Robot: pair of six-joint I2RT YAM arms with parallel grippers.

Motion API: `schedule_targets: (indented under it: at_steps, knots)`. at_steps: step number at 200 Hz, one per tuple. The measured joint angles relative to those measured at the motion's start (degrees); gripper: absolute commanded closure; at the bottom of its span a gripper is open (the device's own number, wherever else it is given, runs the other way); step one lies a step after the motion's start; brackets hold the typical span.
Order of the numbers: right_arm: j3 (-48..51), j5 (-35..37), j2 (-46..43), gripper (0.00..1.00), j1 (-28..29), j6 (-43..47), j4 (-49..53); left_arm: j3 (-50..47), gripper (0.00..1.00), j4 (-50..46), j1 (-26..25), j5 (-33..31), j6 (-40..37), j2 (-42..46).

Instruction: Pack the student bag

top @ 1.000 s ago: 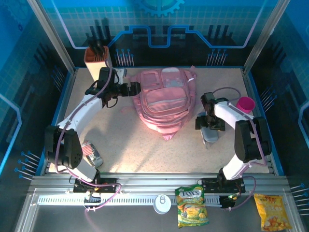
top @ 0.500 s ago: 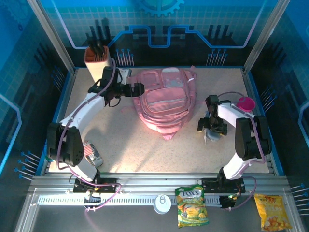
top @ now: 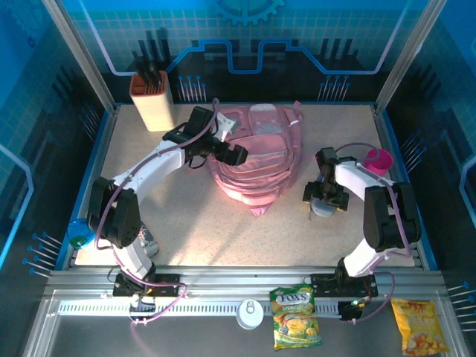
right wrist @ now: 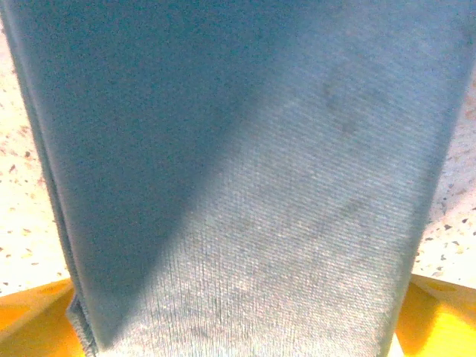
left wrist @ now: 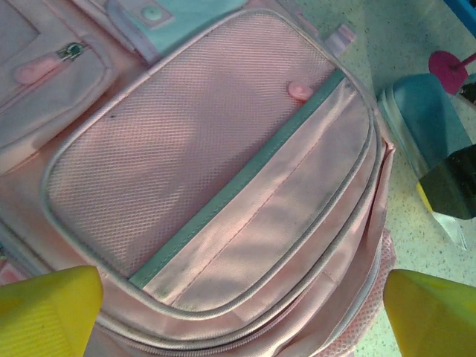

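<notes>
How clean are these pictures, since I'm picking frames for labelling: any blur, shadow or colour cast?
Top external: sharp, with a bright pool of light on the table and a blue cast round the enclosure. Left wrist: the student bag is crisp, the yellow fingertips soft. Right wrist: very close on a grey fabric item, a diagonal shadow darkening its upper left.

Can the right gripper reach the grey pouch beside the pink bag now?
Probably yes: the right gripper hangs open just above the grey pouch, a finger on each side, and nothing covers it.
</notes>
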State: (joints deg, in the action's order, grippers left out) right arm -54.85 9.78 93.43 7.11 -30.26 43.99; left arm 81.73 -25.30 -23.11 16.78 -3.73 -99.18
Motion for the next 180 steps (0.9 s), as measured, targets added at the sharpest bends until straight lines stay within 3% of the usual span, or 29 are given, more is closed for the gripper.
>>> schedule_targets:
  at_steps: [55, 116, 180]
  knots:
    - [0.9, -0.3, -0.3, 0.23, 0.0, -1.9, -1.6, 2.5, 0.13, -3.1, -2.5, -0.9, -5.4, -2.8]
    - [2.1, 0.7, -6.4, 0.24, 0.0, -1.9, -2.1, 9.2, 0.3, -8.6, -8.0, -4.9, -14.2, -9.4]
    - [2.1, 0.6, -10.8, 0.25, 0.0, -2.6, -3.2, 16.1, 0.51, -11.7, -13.1, -15.6, -21.2, -18.0]
